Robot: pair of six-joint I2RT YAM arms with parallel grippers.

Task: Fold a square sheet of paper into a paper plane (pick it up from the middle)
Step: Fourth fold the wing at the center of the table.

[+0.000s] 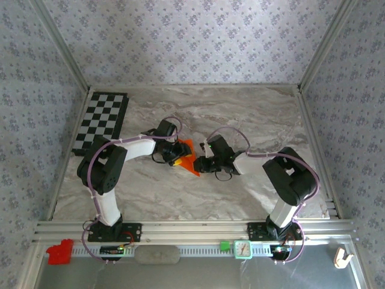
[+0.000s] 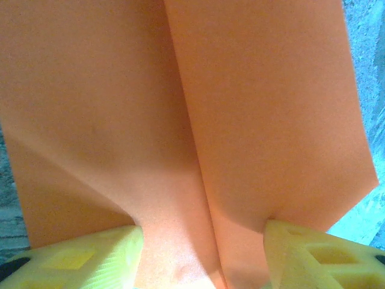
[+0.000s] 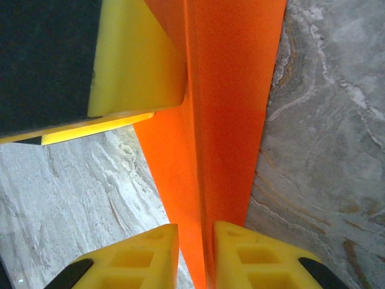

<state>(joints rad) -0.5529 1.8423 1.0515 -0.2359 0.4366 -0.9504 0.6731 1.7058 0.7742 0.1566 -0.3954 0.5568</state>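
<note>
Seen from above, one black-and-white checkerboard (image 1: pixel 102 120) lies at the far left of the marble tabletop (image 1: pixel 252 114). One small red block (image 1: pixel 59 251) sits by the near rail. Both are well apart from the work. At the middle, two arms meet over one orange paper (image 1: pixel 189 159), partly folded with a centre crease. The left tool (image 2: pixel 204 235) is part open, its two yellow fingers (image 2: pixel 90 254) apart and resting against the paper, likely to steady the flaps. The right tool (image 3: pixel 196 235) is closing on the paper's folded edge, probably pinching the crease to sharpen it.
</note>
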